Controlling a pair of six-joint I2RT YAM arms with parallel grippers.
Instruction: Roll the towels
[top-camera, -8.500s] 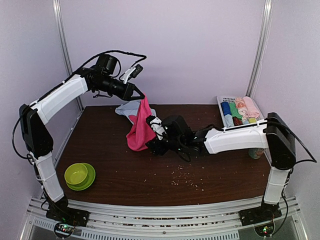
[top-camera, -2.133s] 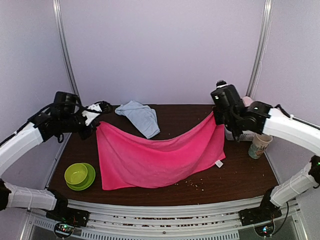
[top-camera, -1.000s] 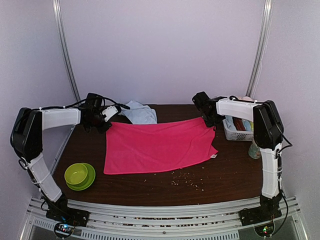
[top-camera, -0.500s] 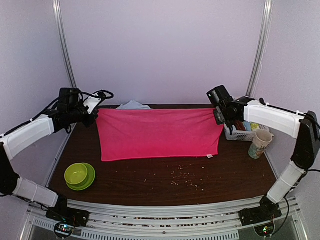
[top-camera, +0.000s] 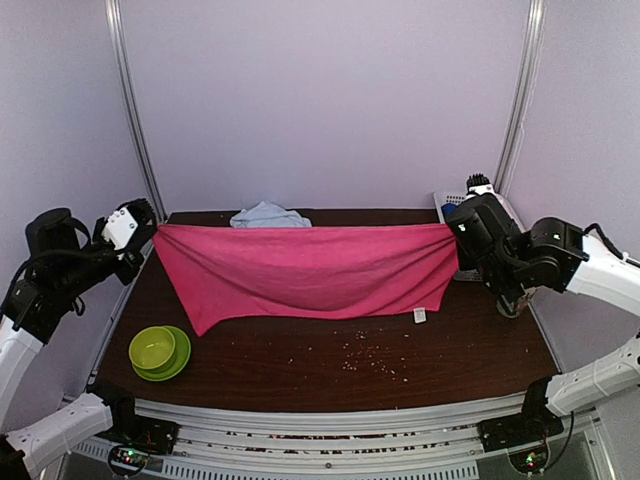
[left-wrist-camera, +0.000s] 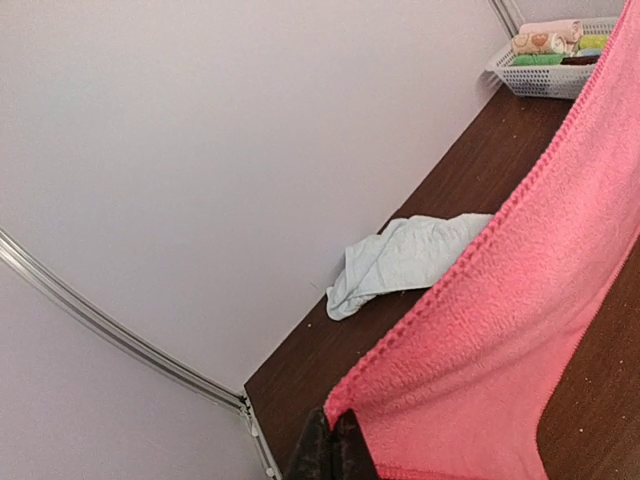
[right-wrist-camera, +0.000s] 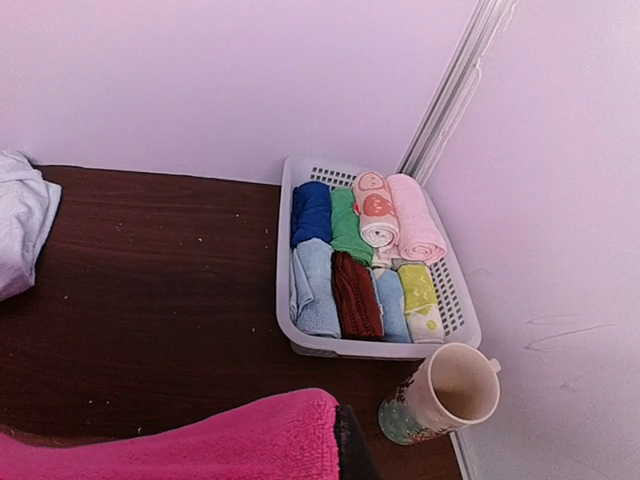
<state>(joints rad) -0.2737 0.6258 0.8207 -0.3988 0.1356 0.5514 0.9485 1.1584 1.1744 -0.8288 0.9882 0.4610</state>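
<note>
Pink towel: the bright magenta-pink cloth towel (top-camera: 300, 270) is held spread between the two pincers by its top corners. The upper edge is drawn nearly straight, the middle sags, and the lower edge appears to reach the dark wooden tabletop (top-camera: 460, 360).
Tag: a small white tag (top-camera: 420, 316) hangs at the lower corner below the right pincer.
Left pincer: the left pincer (left-wrist-camera: 333, 450) is clamped tight on one corner of the pink towel.
Right pincer: the right pincer (right-wrist-camera: 350, 445) is pinched on the opposite corner.
Reason: the stretch is judged to open the cloth so it can be laid flat; rolling is not yet begun.
Blue towel: the crumpled pale blue cloth towel (top-camera: 268, 215) lies on the tabletop beyond the stretched edge, nearer the left pincer, and is touched by neither.
Basket: a white plastic basket (right-wrist-camera: 285, 300) just beyond the right pincer holds eight small rolls.
Cup: one patterned mug (right-wrist-camera: 445, 395) stands beside it.
Bowl: one green bowl (top-camera: 155, 350) sits below the left pincer.
Count: two towels, two pincers.
</note>
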